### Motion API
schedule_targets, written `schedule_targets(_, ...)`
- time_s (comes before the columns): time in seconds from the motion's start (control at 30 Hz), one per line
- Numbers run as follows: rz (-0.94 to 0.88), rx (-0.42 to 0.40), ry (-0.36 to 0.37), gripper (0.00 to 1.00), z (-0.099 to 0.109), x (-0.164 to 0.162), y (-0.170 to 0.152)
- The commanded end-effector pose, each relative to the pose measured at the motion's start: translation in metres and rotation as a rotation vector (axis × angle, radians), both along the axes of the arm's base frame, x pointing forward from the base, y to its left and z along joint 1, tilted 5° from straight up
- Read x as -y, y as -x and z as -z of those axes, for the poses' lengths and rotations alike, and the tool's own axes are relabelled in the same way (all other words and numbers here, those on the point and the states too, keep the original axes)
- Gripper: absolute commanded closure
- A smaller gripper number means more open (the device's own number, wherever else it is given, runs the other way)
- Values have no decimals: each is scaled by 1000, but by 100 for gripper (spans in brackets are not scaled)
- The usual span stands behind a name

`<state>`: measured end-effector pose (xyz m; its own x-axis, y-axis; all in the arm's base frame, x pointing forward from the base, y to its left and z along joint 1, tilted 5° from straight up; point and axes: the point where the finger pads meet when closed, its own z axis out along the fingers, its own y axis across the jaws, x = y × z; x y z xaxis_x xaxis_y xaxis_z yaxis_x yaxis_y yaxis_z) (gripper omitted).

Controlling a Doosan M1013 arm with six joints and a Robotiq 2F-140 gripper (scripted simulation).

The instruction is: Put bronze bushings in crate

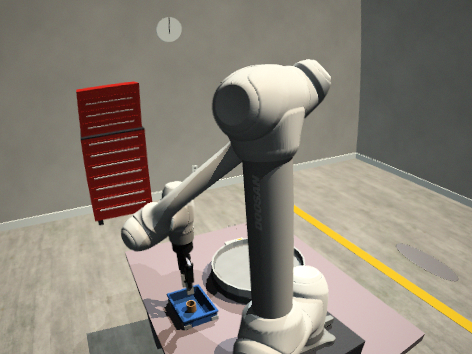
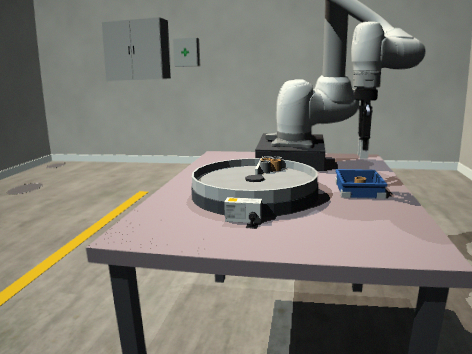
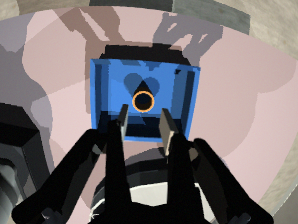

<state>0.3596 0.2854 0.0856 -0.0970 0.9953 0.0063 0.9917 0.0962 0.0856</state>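
Note:
A blue crate point(image 1: 192, 306) sits on the pink table beside the turning table point(image 2: 255, 182). One bronze bushing point(image 3: 143, 100) stands upright inside the crate; it also shows in the exterior view point(image 2: 358, 178). My gripper point(image 3: 144, 115) hangs straight above the crate point(image 3: 145, 99), clear of it, with its fingers a little apart and nothing between them. In the exterior view the gripper point(image 2: 364, 146) is well above the crate point(image 2: 361, 184). A small cluster of bushings point(image 2: 270, 163), bronze and grey, stands at the far rim of the turning table.
The arm's base stands on a black block point(image 2: 290, 150) behind the turning table. A control box point(image 2: 242, 209) is fixed to the turning table's front. A red tool cabinet point(image 1: 115, 150) stands by the far wall.

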Motion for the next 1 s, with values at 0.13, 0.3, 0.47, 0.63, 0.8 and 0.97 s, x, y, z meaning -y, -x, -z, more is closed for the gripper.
schedule_targets(0.13, 0, 0, 0, 72, 0, 0, 0)
schedule_targets(0.3, 0, 0, 0, 72, 0, 0, 0)
schedule_targets(0.47, -2, 0, 0, 72, 0, 1, 0)
schedule_targets(0.63, -19, 0, 1, 72, 0, 7, -1)
schedule_targets(0.8, -63, 1, 5, 72, 0, 22, -2)
schedule_targets(0.97, -105, 1, 8, 72, 0, 37, -3)
